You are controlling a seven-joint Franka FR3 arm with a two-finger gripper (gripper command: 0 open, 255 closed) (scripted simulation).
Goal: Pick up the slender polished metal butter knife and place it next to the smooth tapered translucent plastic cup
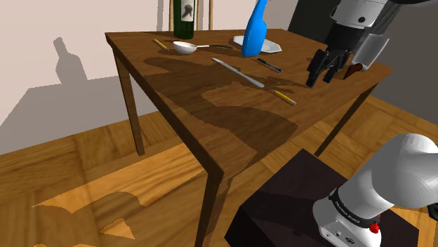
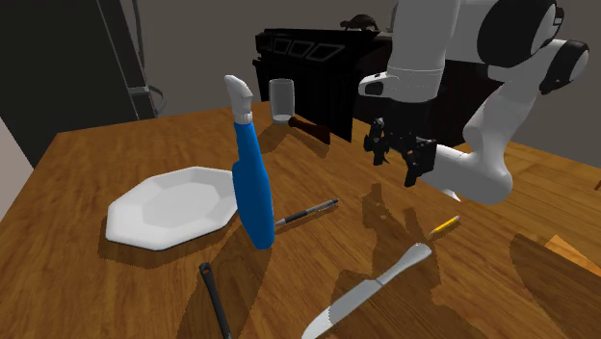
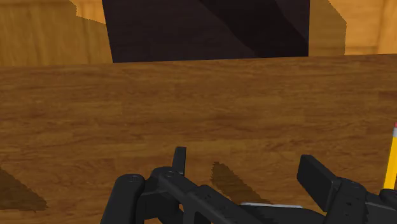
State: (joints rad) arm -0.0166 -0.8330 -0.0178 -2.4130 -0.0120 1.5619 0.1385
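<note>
Since the gripper (image 2: 393, 164) hangs above the table (image 2: 87, 279) with its jaws spread and nothing between them, your job now is the approach to the butter knife (image 2: 371, 289). That knife lies flat on the wood, on the far side of the blue bottle (image 2: 252, 183) from the white plate (image 2: 164, 217), beyond the dark pen (image 2: 308, 212) that rests just beside the bottle's base. Your hand is off to the bottle's side and well apart from the knife, so carry it across before you lower it. Turn the wrist so that the fingers (image 3: 180, 159) straddle the handle's narrow width, not its length. A thin, flat blade will likely slip unless you come down squarely and close low against the tabletop. Mind the yellow pencil (image 2: 445, 225) near the handle end. The clear cup (image 2: 281, 101) stands on the bottle's far side from the knife, well apart from it, so plan a carry that passes clear of the bottle's neck.
</note>
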